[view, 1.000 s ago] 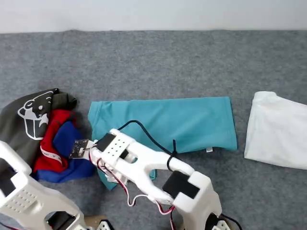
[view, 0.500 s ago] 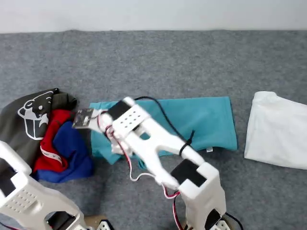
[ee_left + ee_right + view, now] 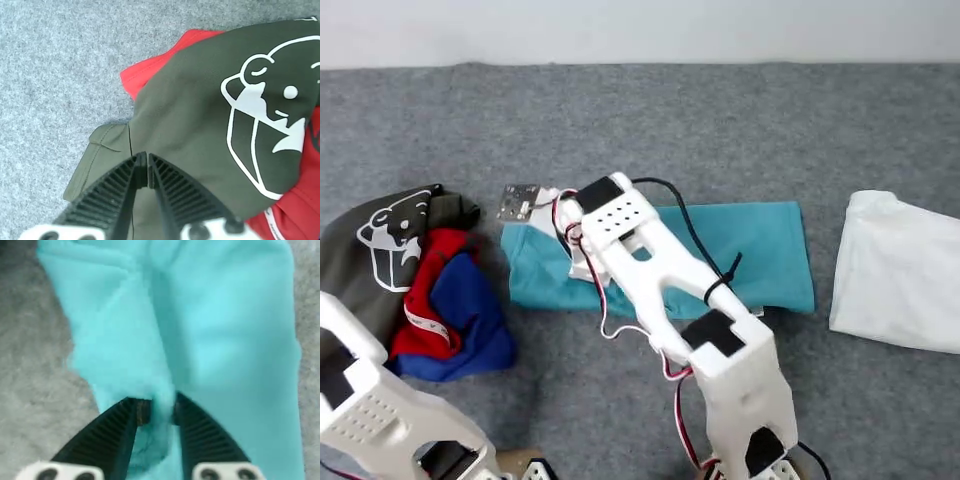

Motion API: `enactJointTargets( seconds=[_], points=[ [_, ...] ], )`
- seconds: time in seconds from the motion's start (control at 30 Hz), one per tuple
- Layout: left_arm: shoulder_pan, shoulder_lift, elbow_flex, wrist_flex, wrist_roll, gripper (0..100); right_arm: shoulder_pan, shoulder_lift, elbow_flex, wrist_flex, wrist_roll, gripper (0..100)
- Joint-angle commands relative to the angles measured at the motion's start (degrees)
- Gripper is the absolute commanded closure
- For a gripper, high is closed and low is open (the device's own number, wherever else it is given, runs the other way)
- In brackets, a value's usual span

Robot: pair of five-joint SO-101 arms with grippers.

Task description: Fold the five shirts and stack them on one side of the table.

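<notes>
The teal shirt (image 3: 740, 250) lies as a long band across the middle of the high view, already narrowed along its length, its left end lifted into a bunch. The right gripper (image 3: 156, 411) is clamped on a pinch of that teal cloth, a ridge of fabric caught between its black fingers. This looks like the lengthwise fold of the second shirt. The next move likely calls for laying the held cloth down on the band and straightening it, then letting go without dragging the layer beneath. The right arm (image 3: 660, 280) stretches from the lower centre of the frame up and left, wrist bent down over the shirt's left end. At the right edge sits the white shirt (image 3: 900, 270), folded. At the left, the dark shirt (image 3: 380, 250), red shirt (image 3: 438, 262) and blue shirt (image 3: 470, 310) lie heaped on the grey mat (image 3: 670, 130). The left gripper (image 3: 148, 169) hangs over the dark shirt, fingers together on nothing.
</notes>
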Motion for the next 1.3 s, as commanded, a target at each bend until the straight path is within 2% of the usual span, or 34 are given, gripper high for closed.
enactJointTargets(
  seconds=[0.0, 0.13, 0.27, 0.43, 0.57, 0.83, 0.93, 1.1, 1.27],
  points=[
    [0.4, -3.8, -2.1, 0.6, -0.2, 98, 1.6, 2.3, -6.7, 0.1, -4.8, 79.1],
    [0.4, -3.7, -2.1, 0.6, -0.2, 98, 3.3, 7.1, -14.0, 2.2, -8.6, 76.1],
    [0.4, -3.7, -2.1, 0.5, -0.3, 98, 2.9, 7.9, -25.1, 13.5, -9.6, 76.5],
    [0.4, -3.7, -2.1, 0.5, -0.3, 98, 2.5, 7.9, -31.2, 23.9, -9.4, 88.9],
    [0.4, -3.4, -2.1, 0.4, -0.3, 98, 2.1, 5.1, -27.6, 24.2, -9.5, 98.9],
    [0.4, -3.5, -2.0, 0.4, -0.3, 98, 0.1, -3.1, -12.1, 24.0, -9.6, 98.8],
    [0.4, -3.3, -2.0, 0.4, -0.3, 98, 1.6, -1.0, -9.1, 23.4, -9.2, 98.8],
    [0.4, -3.3, -2.0, 0.5, -0.3, 98, 8.6, 7.3, -8.6, 16.0, -9.0, 98.8],
    [0.4, -3.3, -2.0, 0.4, -0.3, 98, 8.4, 11.3, -11.3, 15.1, -7.6, 98.8]
  ],
)
